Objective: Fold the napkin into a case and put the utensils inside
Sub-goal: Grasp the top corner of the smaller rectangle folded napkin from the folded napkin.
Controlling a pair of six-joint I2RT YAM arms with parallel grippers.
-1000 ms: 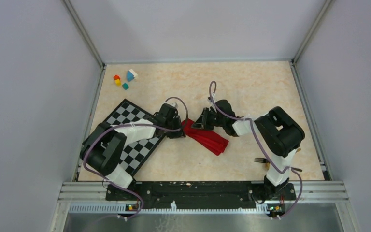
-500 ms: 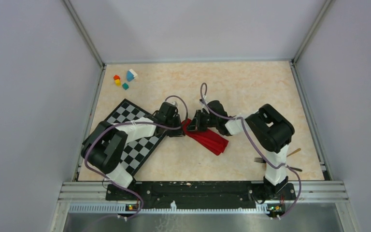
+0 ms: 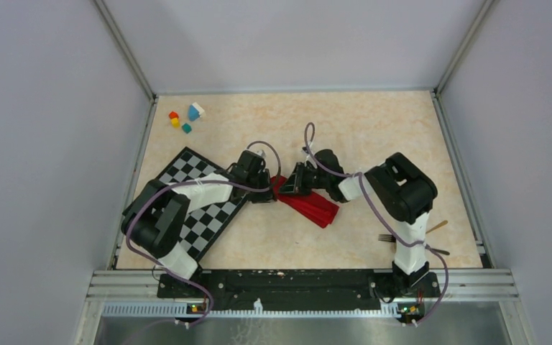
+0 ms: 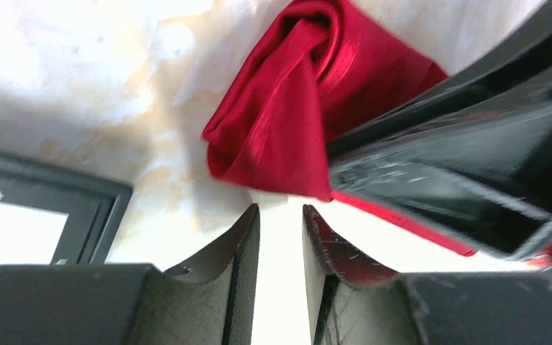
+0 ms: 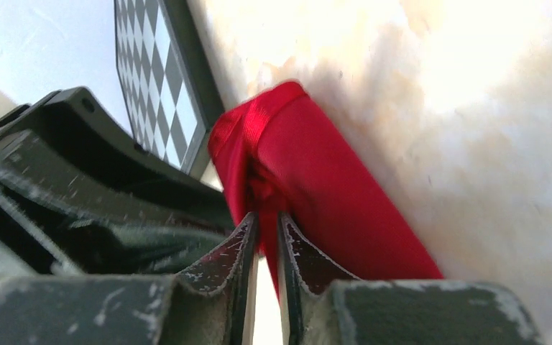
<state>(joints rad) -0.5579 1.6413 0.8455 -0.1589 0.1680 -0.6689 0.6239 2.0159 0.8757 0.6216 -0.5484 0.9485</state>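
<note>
The red napkin [image 3: 315, 207] lies folded into a narrow oblong case on the table between my two grippers. My right gripper [image 3: 292, 184] is at its far left end; in the right wrist view its jaws [image 5: 264, 215] stand slightly apart over a fold of the red cloth [image 5: 330, 194]. My left gripper [image 3: 267, 194] sits just left of that end; its jaws [image 4: 280, 210] stand narrowly apart and empty, with the bunched cloth end [image 4: 280, 122] just beyond the tips. The dark fork [image 3: 386, 238] and the spoon's tan handle [image 3: 438, 226] lie by the right arm's base, the spoon's bowl hidden.
The checkered mat [image 3: 187, 169] lies at the left under my left arm; its corner also shows in the right wrist view [image 5: 151, 86]. Small coloured blocks [image 3: 185, 118] sit at the far left corner. Metal rails border the table.
My right gripper has moved slightly left at the napkin's far left end, and the right arm has drawn in. The napkin's near end has shifted slightly. The left arm has barely moved.
</note>
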